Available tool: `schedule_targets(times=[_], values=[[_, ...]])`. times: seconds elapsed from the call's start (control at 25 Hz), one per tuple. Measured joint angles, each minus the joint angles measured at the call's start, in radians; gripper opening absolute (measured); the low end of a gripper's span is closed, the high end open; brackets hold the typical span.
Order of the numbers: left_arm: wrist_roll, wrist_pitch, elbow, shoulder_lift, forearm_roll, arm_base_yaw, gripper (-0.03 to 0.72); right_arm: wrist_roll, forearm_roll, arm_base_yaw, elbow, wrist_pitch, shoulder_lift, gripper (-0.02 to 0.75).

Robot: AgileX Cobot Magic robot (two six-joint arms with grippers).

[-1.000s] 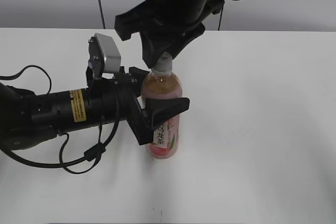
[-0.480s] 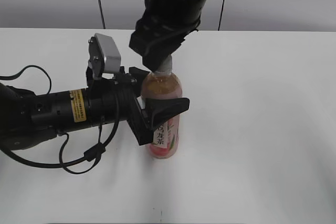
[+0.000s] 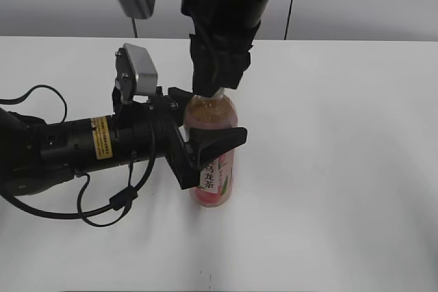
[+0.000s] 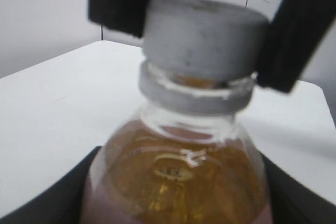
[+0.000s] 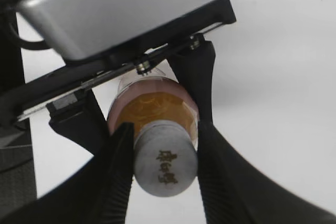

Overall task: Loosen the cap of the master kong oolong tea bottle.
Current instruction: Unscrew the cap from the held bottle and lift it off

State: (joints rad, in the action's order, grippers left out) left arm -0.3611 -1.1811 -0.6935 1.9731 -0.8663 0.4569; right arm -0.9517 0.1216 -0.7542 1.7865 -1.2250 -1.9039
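Observation:
The master kong oolong tea bottle (image 3: pixel 213 162) stands upright on the white table, amber tea inside, pink label low down. My left gripper (image 3: pixel 209 143) is shut on its body from the left; the bottle's shoulder (image 4: pixel 178 177) fills the left wrist view. My right gripper (image 3: pixel 217 88) comes down from above and is shut on the white cap (image 5: pixel 165 164), one finger on each side. The cap (image 4: pixel 202 32) shows between the two dark fingers in the left wrist view, and its dark logo mark shows in the right wrist view. In the exterior view the cap is hidden by the gripper.
The white table (image 3: pixel 342 169) spreads around the bottle. My left arm (image 3: pixel 75 145) lies across the table's left side with loose black cables. A grey wall stands behind the table.
My right gripper has turned about the bottle's axis while staying on the cap; its wrist camera has swung round to the left. The bottle and left gripper have not moved.

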Motion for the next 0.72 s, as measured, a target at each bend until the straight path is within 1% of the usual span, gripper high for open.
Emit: schedule_targets(times=[0.56, 0.72], values=[[-0.001, 0.002, 0.0, 0.0, 0.004, 0.0, 0.455, -0.742, 0.003, -0.001, 0.0, -0.01, 0.0, 0.277], [-0.004, 0.003, 0.0, 0.0, 0.005, 0.0, 0.455, -0.915, 0.002, -0.001, 0.0, -0.011, 0.0, 0.277]])
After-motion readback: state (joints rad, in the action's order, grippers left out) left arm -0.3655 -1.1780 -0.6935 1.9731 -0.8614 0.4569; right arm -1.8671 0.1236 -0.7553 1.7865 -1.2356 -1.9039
